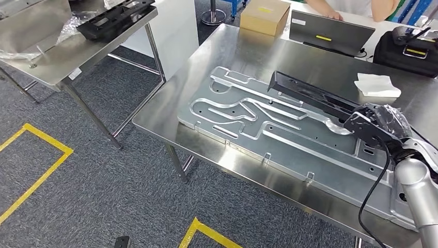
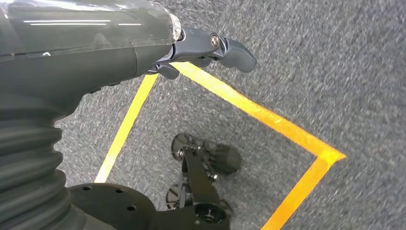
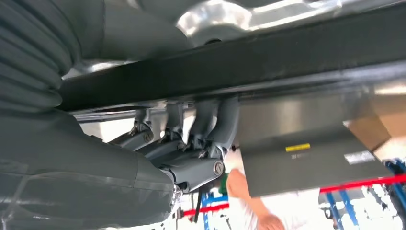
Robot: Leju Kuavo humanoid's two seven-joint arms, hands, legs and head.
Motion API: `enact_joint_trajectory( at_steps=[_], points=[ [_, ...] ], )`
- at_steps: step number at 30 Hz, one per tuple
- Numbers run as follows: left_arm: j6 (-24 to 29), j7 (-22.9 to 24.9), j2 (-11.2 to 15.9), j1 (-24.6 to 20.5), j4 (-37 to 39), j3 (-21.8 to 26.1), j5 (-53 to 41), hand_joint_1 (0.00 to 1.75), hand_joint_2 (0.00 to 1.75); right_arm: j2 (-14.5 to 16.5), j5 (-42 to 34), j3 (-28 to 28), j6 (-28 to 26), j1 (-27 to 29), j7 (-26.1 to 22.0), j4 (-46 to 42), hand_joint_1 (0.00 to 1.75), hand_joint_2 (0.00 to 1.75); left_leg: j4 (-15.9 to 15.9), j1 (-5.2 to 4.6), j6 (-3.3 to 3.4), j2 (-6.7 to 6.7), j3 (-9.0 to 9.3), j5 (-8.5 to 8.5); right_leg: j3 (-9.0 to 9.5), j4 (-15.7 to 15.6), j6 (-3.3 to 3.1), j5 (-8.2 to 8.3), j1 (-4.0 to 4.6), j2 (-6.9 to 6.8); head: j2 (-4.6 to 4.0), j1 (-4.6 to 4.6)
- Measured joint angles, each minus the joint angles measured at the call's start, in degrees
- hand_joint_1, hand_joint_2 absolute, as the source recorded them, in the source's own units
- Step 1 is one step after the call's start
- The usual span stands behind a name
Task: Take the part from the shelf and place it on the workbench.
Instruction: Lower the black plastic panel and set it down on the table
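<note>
My right hand (image 1: 373,124) grips the long black part (image 1: 310,95) over the grey plate (image 1: 268,129) on the surface (image 1: 248,51); my left hand (image 2: 206,50) hangs empty, fingers loosely apart.

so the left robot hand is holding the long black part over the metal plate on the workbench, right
Not quite: it is the right robot hand that holds the long black part over the metal plate on the workbench, as the head view shows. The left robot hand hangs over the carpet.
</note>
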Motion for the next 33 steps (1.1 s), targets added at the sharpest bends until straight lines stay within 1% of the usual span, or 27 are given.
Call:
enact_joint_trajectory(
  at_steps=[2,3,4,6,7,8,9,10,11,12,13,14,15,17,18,19,21,22,23,24,25,26,27,28,31,32,33],
  points=[
    [-0.28,-0.07,0.00,-0.01,0.00,0.00,-0.36,0.00,0.87,0.64,-0.23,0.98,-0.18,-0.84,-0.19,1.06,0.00,1.75,0.90,0.20,-0.51,0.06,-0.31,-0.74,-0.03,-0.04,-0.85,0.08,0.10,-0.01,0.00,-0.01],
    [-0.35,-0.10,-0.01,-0.07,0.00,0.00,-0.43,0.00,0.44,0.92,-0.33,1.31,-0.28,-1.24,-0.24,1.42,0.00,1.75,2.66,0.25,-0.72,0.09,-1.04,-1.88,-0.02,-0.09,-1.22,0.12,0.11,-0.05,0.00,-0.01],
    [-0.42,-0.14,-0.04,-0.11,0.00,0.00,-0.42,0.00,0.00,1.22,-0.43,1.63,-0.40,-1.57,-0.28,1.72,0.00,1.75,5.62,0.27,-0.84,0.11,-2.35,-3.54,0.00,-0.13,-1.49,0.13,0.17,-0.10,0.00,-0.01],
    [-0.50,-0.19,-0.10,-0.11,0.00,0.03,-0.36,0.00,0.00,1.69,-0.63,2.20,-0.58,-1.97,-0.30,2.22,0.00,1.75,13.12,0.25,-0.84,0.12,-5.92,-6.87,-0.01,-0.12,-1.88,0.09,0.57,-0.20,-0.02,-0.01],
    [-0.51,-0.19,-0.13,-0.07,0.00,0.08,-0.34,0.00,0.00,1.94,-0.79,2.57,-0.62,-2.08,-0.29,2.53,0.00,1.75,15.68,0.20,-0.69,0.12,-7.20,-7.51,0.01,-0.11,-2.00,0.06,0.85,-0.23,-0.02,-0.01],
    [-0.51,-0.19,-0.13,-0.03,0.00,0.13,-0.34,0.00,0.00,2.15,-0.97,2.94,-0.64,-2.17,-0.28,2.85,0.00,1.75,16.29,0.09,-0.40,0.12,-7.57,-7.10,0.05,-0.10,-2.10,0.05,1.14,-0.23,-0.02,-0.01],
    [-0.50,-0.19,-0.13,-0.01,0.00,0.19,-0.34,0.00,0.00,2.34,-1.16,3.27,-0.64,-2.33,-0.28,3.16,0.00,1.75,14.54,-0.12,0.07,0.11,-6.80,-5.66,0.12,-0.10,-2.17,0.04,1.41,-0.21,-0.02,0.00],
    [-0.50,-0.19,-0.13,-0.01,0.00,0.23,-0.34,0.00,0.00,2.50,-1.32,3.55,-0.64,-2.63,-0.28,3.43,0.00,1.75,10.93,-0.44,0.77,0.09,-5.09,-3.59,0.19,-0.11,-2.21,0.04,1.65,-0.17,-0.02,0.00],
    [-0.49,-0.19,-0.05,-0.03,0.00,0.26,-0.34,0.00,0.00,2.63,-1.43,3.76,-0.64,-3.03,-0.28,3.63,0.00,1.75,6.90,-0.79,1.61,0.11,-3.17,-1.97,0.24,-0.11,-2.22,0.04,1.82,-0.14,-0.02,0.01],
    [-0.50,-0.17,-0.03,-0.04,0.00,0.27,-0.34,0.00,0.00,2.72,-1.53,3.95,-0.65,-3.51,-0.28,3.83,0.00,1.75,3.47,-1.14,2.23,0.22,-1.55,-0.74,0.25,-0.12,-2.18,0.05,1.91,-0.11,-0.02,0.01],
    [-0.50,-0.15,-0.02,-0.06,0.00,0.28,-0.34,0.00,0.00,2.77,-1.62,4.10,-0.65,-3.96,-0.26,4.04,0.00,1.75,1.40,-1.43,2.64,0.33,-0.58,-0.20,0.21,-0.15,-2.05,0.10,1.89,-0.12,-0.01,0.01],
    [-0.51,-0.13,-0.01,-0.06,0.00,0.29,-0.34,0.00,0.00,2.83,-1.72,4.24,-0.64,-4.27,-0.23,4.24,0.00,1.75,0.64,-1.62,2.81,0.45,-0.26,-0.20,0.17,-0.23,-1.84,0.19,1.80,-0.16,0.00,0.01],
    [-0.51,-0.11,-0.07,-0.03,0.00,0.29,-0.34,0.00,0.00,2.88,-1.82,4.39,-0.61,-4.53,-0.20,4.43,0.00,1.75,0.28,-1.68,2.78,0.54,-0.15,0.05,0.19,-0.38,-1.57,0.31,1.73,-0.18,-0.01,0.01],
    [-0.59,-0.11,-0.12,0.01,0.00,0.31,-0.34,0.00,0.00,2.97,-2.15,4.58,-0.46,-4.90,-0.17,4.62,0.00,1.75,-0.89,-1.35,2.88,0.62,0.35,0.77,0.17,-0.22,-0.99,0.06,1.66,-0.28,-0.01,0.01],
    [-0.68,-0.13,-0.15,0.01,0.00,0.32,-0.34,0.00,0.00,2.97,-2.43,4.63,-0.32,-5.20,-0.13,4.65,0.00,1.75,-1.54,-1.14,2.96,0.69,0.60,1.17,-0.32,0.91,-0.72,-0.83,1.67,-0.30,-0.01,0.01],
    [-0.80,-0.16,-0.18,0.00,0.00,0.33,-0.34,0.00,0.00,2.95,-2.88,4.63,-0.07,-5.50,-0.07,4.67,0.00,1.75,-1.99,-0.98,3.00,0.74,0.78,1.47,-1.37,3.29,-0.46,-2.33,1.60,-0.32,-0.01,0.02],
    [-1.10,-0.19,-0.21,0.02,0.00,0.36,-0.36,0.00,0.00,2.93,-4.56,4.64,0.88,-5.86,0.08,4.67,0.00,1.75,-2.13,-0.99,3.11,0.77,0.77,1.61,-4.52,10.16,0.08,-5.75,1.30,-0.32,-0.01,0.02],
    [-1.28,-0.19,-0.25,0.07,0.00,0.37,-0.38,0.00,0.00,2.91,-5.84,4.63,1.62,-5.86,0.15,4.60,0.00,1.75,-2.06,-0.97,3.09,0.77,0.75,1.59,-5.73,12.81,0.36,-6.57,1.07,-0.34,-0.01,0.02],
    [-1.45,-0.18,-0.31,0.11,0.00,0.38,-0.39,0.00,0.00,2.85,-7.54,4.62,2.52,-5.84,0.19,4.38,0.00,1.75,-1.95,-0.91,3.03,0.77,0.73,1.54,-6.10,13.65,0.62,-6.35,0.83,-0.37,0.00,0.02],
    [-1.61,-0.16,-0.38,0.15,0.00,0.39,-0.41,0.00,0.00,2.69,-9.71,4.56,3.66,-5.83,0.22,3.92,0.00,1.75,-1.74,-0.80,2.87,0.76,0.71,1.44,-5.41,12.39,0.89,-5.13,0.58,-0.41,-0.01,0.02],
    [-1.74,-0.13,-0.45,0.16,0.00,0.39,-0.42,0.00,0.00,2.44,-12.52,4.40,5.00,-5.91,0.20,3.14,0.00,1.75,-1.38,-0.67,2.61,0.73,0.67,1.22,-3.73,9.21,1.18,-3.23,0.32,-0.48,-0.01,0.02],
    [-1.82,-0.10,-0.49,0.17,0.00,0.40,-0.43,0.00,0.00,2.15,-15.83,4.18,6.42,-6.09,0.14,2.23,0.00,1.75,-0.91,-0.60,2.26,0.71,0.52,0.94,-1.86,5.66,1.43,-1.81,0.13,-0.56,-0.01,0.02],
    [-1.87,-0.06,-0.50,0.16,0.00,0.43,-0.43,0.00,0.00,1.86,-19.55,3.92,7.89,-6.41,0.10,1.26,0.00,1.75,-0.28,-0.62,1.88,0.67,0.28,0.62,-0.40,2.67,1.31,-0.78,0.11,-0.51,-0.01,0.01],
    [-1.91,-0.04,-0.49,0.15,0.00,0.48,-0.43,0.00,0.00,1.55,-23.34,3.64,9.12,-6.73,0.12,0.27,0.00,1.75,0.18,-0.71,1.53,0.66,0.01,0.39,0.41,0.89,1.02,-0.41,0.15,-0.45,0.00,-0.01],
    [-1.87,-0.04,-0.48,0.21,0.00,0.79,-0.43,0.00,0.00,0.33,-34.38,2.98,10.58,-7.49,0.40,-2.96,0.00,1.75,0.57,-0.85,0.78,0.67,-0.43,0.22,0.24,0.39,-0.45,-0.48,0.33,-0.21,-0.01,-0.06],
    [-1.76,-0.05,-0.48,0.25,0.00,0.95,-0.43,0.00,0.00,-0.27,-38.20,2.81,10.15,-7.79,0.37,-4.37,0.00,1.75,0.95,-0.78,0.51,0.67,-0.61,-0.16,0.23,0.30,-0.84,-0.39,0.28,-0.22,-0.01,-0.06],
    [-1.61,-0.08,-0.48,0.26,0.00,1.12,-0.42,0.00,0.00,-0.91,-41.99,2.62,9.28,-8.11,0.21,-5.99,0.00,1.75,2.14,-0.69,0.23,0.67,-1.10,-1.04,0.23,0.21,-1.21,-0.32,0.24,-0.26,0.00,-0.07]
  ],
)
